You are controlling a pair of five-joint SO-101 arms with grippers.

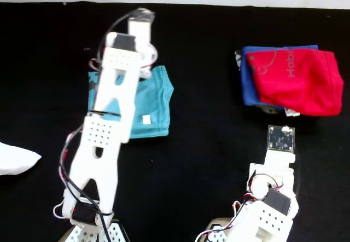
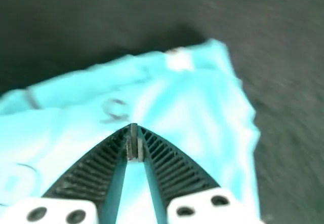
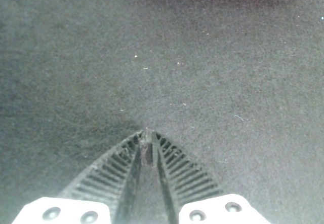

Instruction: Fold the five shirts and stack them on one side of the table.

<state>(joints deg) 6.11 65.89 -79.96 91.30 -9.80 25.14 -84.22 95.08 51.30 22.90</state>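
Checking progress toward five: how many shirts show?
4: teal shirt left of centre, red shirt atop blue shirt at right, white shirt at left edge; another may hide under the stack.

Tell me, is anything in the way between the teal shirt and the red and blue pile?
Nothing visible is. Just bare black table lies between the teal shirt and the red shirt stacked on the blue shirt.

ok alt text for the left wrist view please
The left gripper, jaws shut tip to tip, sits over a turquoise shirt lying on the black table. A small white tag shows near one edge of the shirt.
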